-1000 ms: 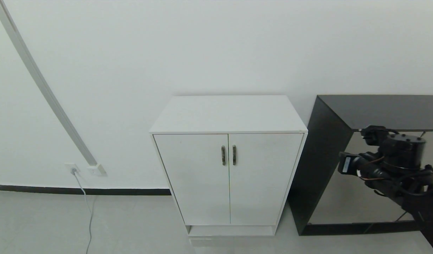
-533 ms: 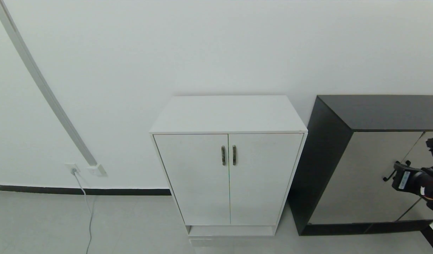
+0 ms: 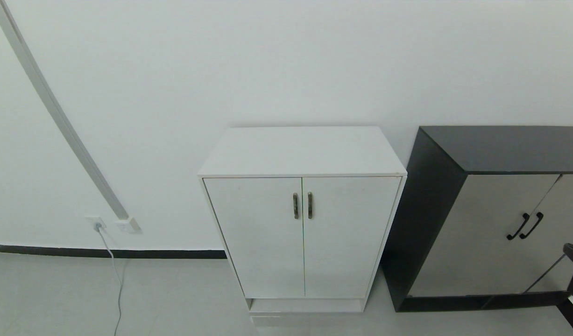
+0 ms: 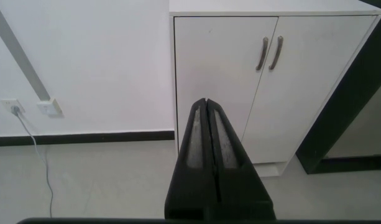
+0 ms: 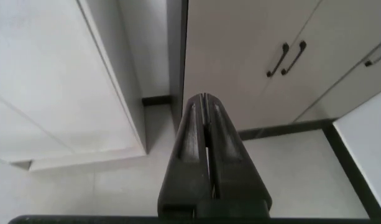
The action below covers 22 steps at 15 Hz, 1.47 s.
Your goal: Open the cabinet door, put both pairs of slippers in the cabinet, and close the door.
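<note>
The white cabinet point(image 3: 302, 233) stands against the wall with both doors shut. The door edges meet at a thin seam between the left handle point(image 3: 295, 206) and the right handle point(image 3: 309, 205). A black cabinet point(image 3: 435, 210) stands just beside its right side, leaving only a narrow gap. To the cabinet's left the floor point(image 3: 174, 298) lies open, crossed by a cable point(image 3: 114, 270) from a wall socket point(image 3: 95, 223). The left gripper point(image 4: 206, 102) hovers before the cabinet's left door, apart from it, jaws together. The right gripper point(image 5: 204, 97), jaws together as well, hangs low in front of the black cabinet.
</note>
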Motion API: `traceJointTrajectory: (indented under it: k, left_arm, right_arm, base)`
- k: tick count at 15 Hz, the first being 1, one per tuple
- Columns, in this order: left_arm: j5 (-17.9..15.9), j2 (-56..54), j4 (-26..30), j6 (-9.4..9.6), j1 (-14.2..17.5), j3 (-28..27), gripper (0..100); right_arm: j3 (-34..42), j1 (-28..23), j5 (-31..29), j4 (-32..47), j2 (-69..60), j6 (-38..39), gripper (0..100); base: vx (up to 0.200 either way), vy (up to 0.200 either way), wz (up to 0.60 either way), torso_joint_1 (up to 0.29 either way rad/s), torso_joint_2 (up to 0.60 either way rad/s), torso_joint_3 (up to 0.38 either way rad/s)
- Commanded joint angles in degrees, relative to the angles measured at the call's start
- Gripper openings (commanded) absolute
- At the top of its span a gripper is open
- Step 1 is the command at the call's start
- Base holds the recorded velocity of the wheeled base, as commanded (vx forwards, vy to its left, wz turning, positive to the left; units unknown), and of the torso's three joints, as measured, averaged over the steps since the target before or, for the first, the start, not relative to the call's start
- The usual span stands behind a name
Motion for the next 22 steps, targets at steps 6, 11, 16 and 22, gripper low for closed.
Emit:
traceJointTrajectory:
  k: [6, 11, 16, 22]
  left_arm:
    - [-0.02, -0.01, 0.04, 0.0, 0.01, 0.0, 0]
    - [0.07, -0.01, 0.04, -0.09, 0.01, 0.0, 0]
    - [0.07, -0.01, 0.04, -0.09, 0.01, 0.0, 0]
    - [0.07, -0.01, 0.04, -0.18, 0.01, 0.0, 0]
  right_arm:
    - [-1.76, 0.23, 4.3, 34.81, -33.85, -0.14, 0]
    - [-0.8, 0.49, 6.58, 46.58, -42.64, -0.06, 0]
    - [5.27, 1.28, 8.16, 48.96, -47.56, 0.03, 0]
    - [5.53, 2.43, 9.13, 52.47, -51.17, 0.82, 0]
  base:
    - [0.0, 0.0, 0.0, 0.0, 0.0, 0.0]
    - [0.0, 0.0, 0.0, 0.0, 0.0, 0.0]
    - [0.0, 0.0, 0.0, 0.0, 0.0, 0.0]
    - [0.0, 0.0, 0.0, 0.0, 0.0, 0.0]
